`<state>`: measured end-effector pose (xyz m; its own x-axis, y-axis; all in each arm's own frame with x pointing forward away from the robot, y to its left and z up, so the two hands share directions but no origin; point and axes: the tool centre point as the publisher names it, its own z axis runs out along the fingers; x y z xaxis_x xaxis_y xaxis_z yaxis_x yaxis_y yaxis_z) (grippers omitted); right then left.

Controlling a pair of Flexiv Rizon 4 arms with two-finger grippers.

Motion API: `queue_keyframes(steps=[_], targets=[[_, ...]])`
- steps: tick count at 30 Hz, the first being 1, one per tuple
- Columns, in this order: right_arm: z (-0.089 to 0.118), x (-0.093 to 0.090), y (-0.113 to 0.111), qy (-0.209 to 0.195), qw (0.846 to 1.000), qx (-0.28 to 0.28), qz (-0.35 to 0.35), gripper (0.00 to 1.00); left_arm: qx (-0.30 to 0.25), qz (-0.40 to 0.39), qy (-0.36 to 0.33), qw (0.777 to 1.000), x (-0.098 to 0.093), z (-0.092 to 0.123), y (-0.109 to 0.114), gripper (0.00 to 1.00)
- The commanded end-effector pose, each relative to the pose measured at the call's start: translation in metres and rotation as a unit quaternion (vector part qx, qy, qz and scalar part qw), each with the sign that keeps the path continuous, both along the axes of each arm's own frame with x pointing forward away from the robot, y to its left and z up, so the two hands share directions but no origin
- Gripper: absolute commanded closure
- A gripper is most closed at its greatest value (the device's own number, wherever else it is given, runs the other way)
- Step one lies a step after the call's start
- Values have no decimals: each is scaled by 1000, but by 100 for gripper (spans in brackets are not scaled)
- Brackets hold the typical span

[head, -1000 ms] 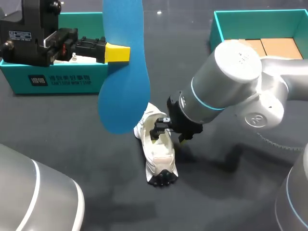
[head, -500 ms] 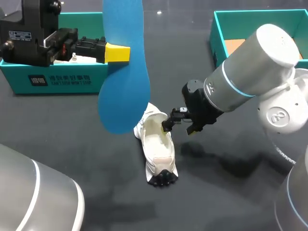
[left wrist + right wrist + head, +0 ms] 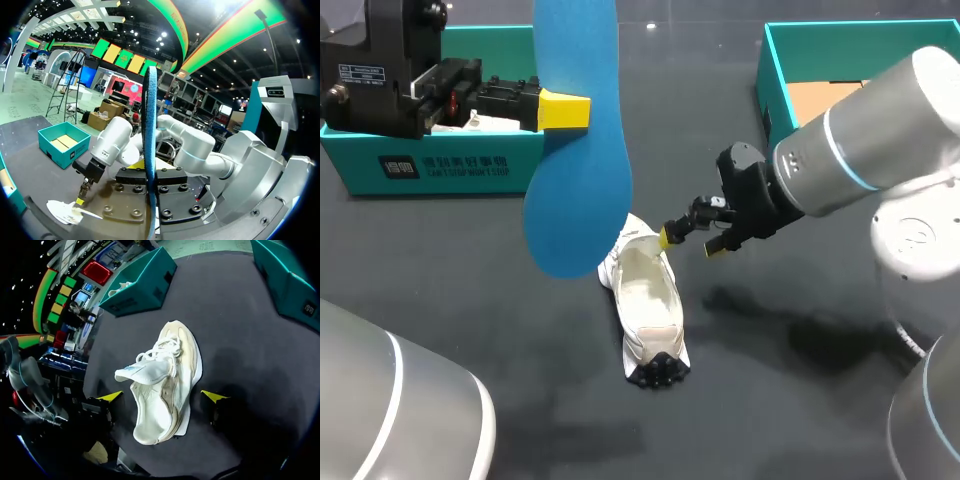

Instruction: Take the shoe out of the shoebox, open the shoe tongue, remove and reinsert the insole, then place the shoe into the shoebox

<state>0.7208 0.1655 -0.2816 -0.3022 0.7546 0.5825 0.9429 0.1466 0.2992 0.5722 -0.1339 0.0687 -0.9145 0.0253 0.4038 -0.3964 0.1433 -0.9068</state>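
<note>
Our left gripper (image 3: 570,110) was clamped on the blue insole (image 3: 575,150), holding it upright, high over the table (image 3: 470,300). The shoe (image 3: 648,300) lay on the table between the two boxes, its tongue (image 3: 142,372) folded out. Our right gripper (image 3: 688,243) hung just over the shoe, fingers spread wide and holding nothing. We judged the risks to be these: with nothing pinning it, the tongue might flop back over the mouth, the insole's tip could snag there and buckle, and the unheld shoe might skid when pushed
</note>
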Motion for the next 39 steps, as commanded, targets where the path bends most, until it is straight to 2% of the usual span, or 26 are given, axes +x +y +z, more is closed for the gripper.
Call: queue_keyframes(steps=[1,8,19,22,25,32,39], targets=[[9,-11,-21,-7,996,91,10,0,2,-2,0,1000,2,1,-1,100],[34,-12,-30,1,992,127,27,0,2,-2,0,1000,2,1,-1,100],[34,-12,-30,1,992,127,27,0,2,-2,0,1000,2,1,-1,100],[47,-7,-33,12,989,147,30,0,2,-2,0,1000,2,1,-1,100],[64,-9,-36,6,986,168,21,0,2,-2,0,1000,2,1,-1,100],[84,-10,-38,12,978,205,26,0,2,-2,0,1000,2,1,-1,100],[84,-10,-38,12,978,205,26,0,2,-2,0,1000,2,1,-1,100]])
